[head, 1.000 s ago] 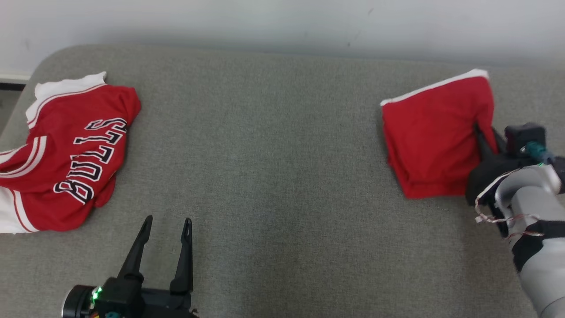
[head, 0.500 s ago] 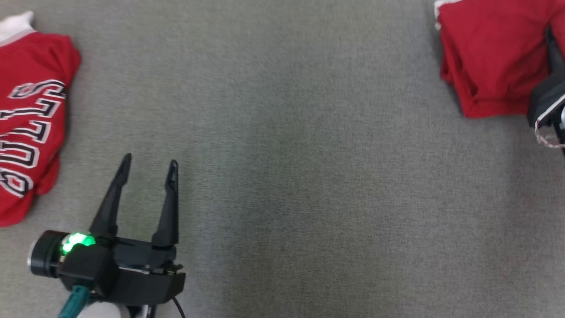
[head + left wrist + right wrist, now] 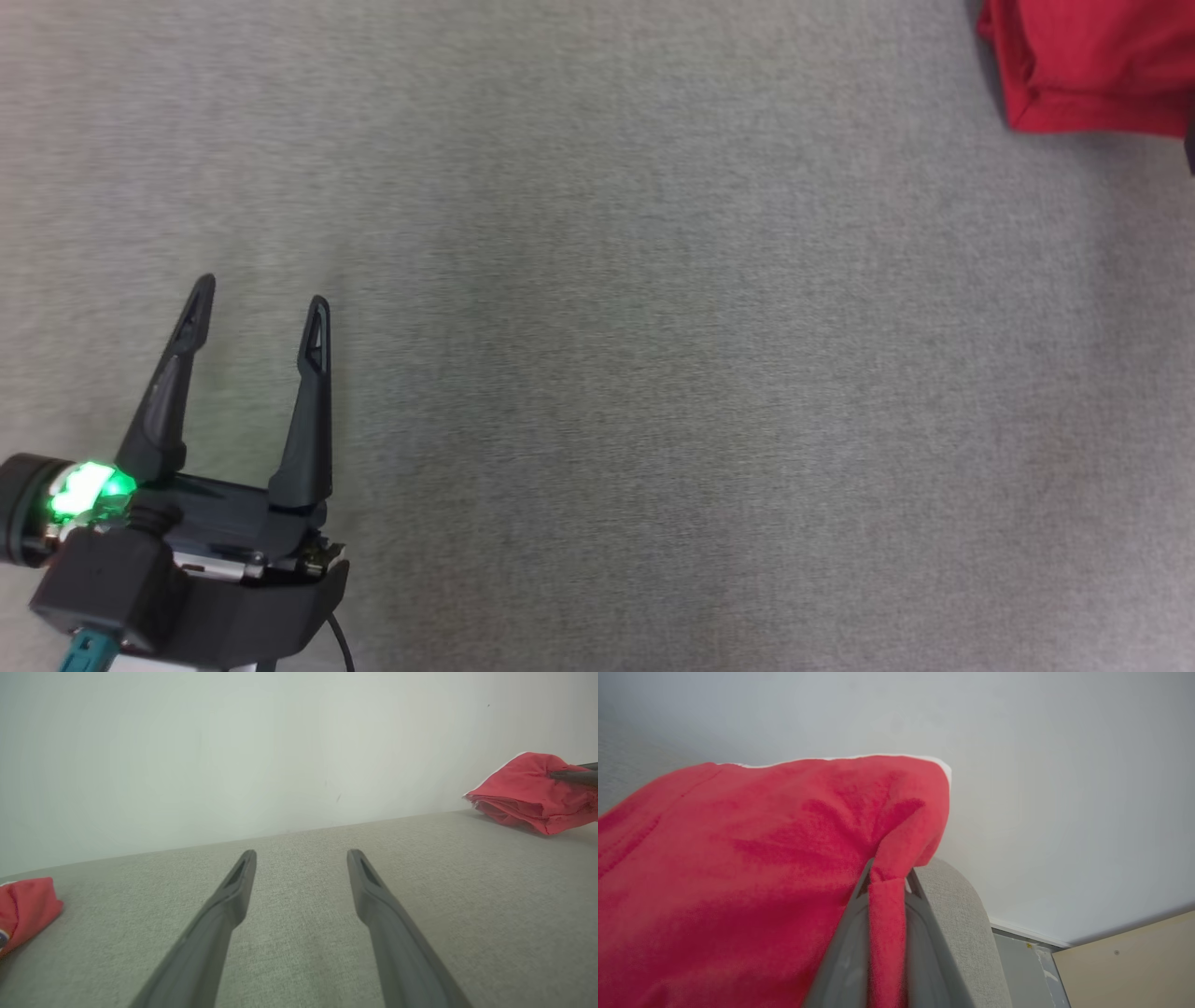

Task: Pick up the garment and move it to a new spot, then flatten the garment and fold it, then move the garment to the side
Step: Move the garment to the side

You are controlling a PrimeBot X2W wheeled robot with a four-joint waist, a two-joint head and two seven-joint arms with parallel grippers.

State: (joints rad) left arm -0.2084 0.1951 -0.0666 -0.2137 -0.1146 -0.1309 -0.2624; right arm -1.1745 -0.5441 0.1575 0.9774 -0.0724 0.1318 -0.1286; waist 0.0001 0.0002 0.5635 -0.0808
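The garment [image 3: 1092, 56] is a folded red cloth with a white edge, cut off by the top right corner of the head view. My right gripper [image 3: 888, 873] is shut on a pinched fold of the garment [image 3: 738, 868], which bulges up to its left. The left wrist view has the garment [image 3: 523, 791] lying at the far right by the wall, with a dark finger [image 3: 574, 775] on it. My left gripper [image 3: 261, 291] hovers open and empty over the grey surface at the lower left, far from the garment; its fingers [image 3: 233, 896] point at the wall.
A grey fabric surface [image 3: 653, 373] spreads under both arms, backed by a pale wall [image 3: 233, 742]. A second red garment [image 3: 23, 905] lies at the far left. The surface's rounded corner [image 3: 957, 914] drops off beside my right gripper, with floor [image 3: 1134, 961] beyond.
The head camera has tipped down and closer, so the red jersey at the left has left the picture and the garment sits at the top right corner. Both grippers keep their states.
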